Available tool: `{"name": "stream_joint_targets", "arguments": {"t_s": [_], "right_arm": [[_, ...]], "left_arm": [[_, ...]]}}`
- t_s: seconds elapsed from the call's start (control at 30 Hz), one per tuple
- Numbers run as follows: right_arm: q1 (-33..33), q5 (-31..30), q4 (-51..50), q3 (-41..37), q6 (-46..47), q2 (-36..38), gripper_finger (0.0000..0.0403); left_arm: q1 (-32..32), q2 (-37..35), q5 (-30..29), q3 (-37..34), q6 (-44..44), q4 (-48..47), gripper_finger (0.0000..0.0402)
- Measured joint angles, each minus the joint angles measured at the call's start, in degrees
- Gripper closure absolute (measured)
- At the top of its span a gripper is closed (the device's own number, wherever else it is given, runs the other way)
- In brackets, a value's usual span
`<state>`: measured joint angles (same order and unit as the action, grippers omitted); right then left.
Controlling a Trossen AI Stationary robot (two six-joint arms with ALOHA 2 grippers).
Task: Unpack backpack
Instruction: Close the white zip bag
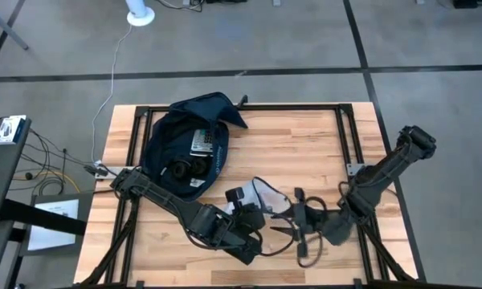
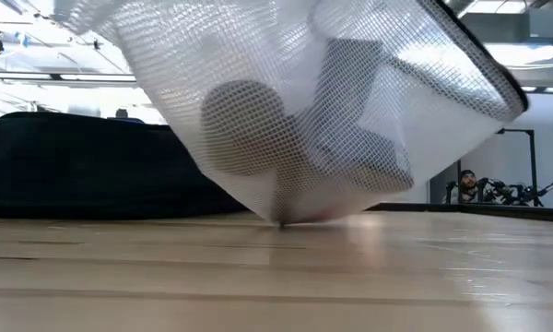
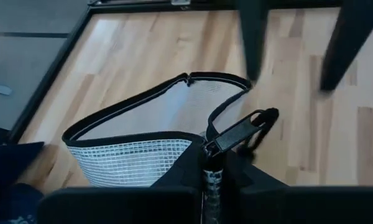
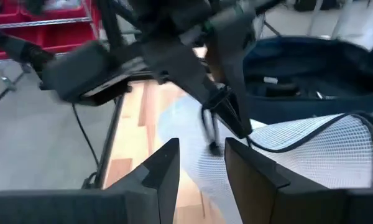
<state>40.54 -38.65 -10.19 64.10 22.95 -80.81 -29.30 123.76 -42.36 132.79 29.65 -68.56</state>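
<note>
Navy fabric is what you are looking at in the upper middle of the high view: the backpack (image 1: 189,144) is lying on the wooden table (image 1: 297,136) with its top open. You are seeing small things inside it, but they are too small to name.

Lower down, near the middle of that view, a white mesh pouch (image 1: 267,197) with a dark rim is sitting apart from the backpack. In the low view the pouch (image 2: 323,101) is filling the top of the frame, and only its bottom point is touching the table (image 2: 276,277). Some blocky shapes are showing through the mesh, and you cannot tell what they are. The backpack (image 2: 83,166) is lying dark and low at the left behind it.

Your left gripper (image 1: 245,210) is pinching the pouch's dark rim, with its fingers squeezed together on it. In the left wrist view the pouch (image 3: 143,137) is hanging open in front of that gripper (image 3: 212,155).

Your right gripper (image 1: 293,215) is sitting just right of the pouch, at the lower middle of the high view. In the right wrist view its two dark fingers (image 4: 165,171) are standing a little apart, with nothing between them, and the mesh is lying just past them.
</note>
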Motion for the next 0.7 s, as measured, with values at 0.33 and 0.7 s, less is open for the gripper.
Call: {"name": "stream_joint_targets", "arguments": {"t_s": [0.33,0.7], "right_arm": [[-4.0,0.5,1.0,0.0,1.1,-1.9,0.0283],[-3.6,0.6,2.7,0.0,2.5,-3.9,0.0360]], "left_arm": [[0.6,0.0,-0.6,0.0,-1.9,0.1,0.0402],[0.9,0.0,-0.1,0.0,-2.0,0.4,0.0402]]}}
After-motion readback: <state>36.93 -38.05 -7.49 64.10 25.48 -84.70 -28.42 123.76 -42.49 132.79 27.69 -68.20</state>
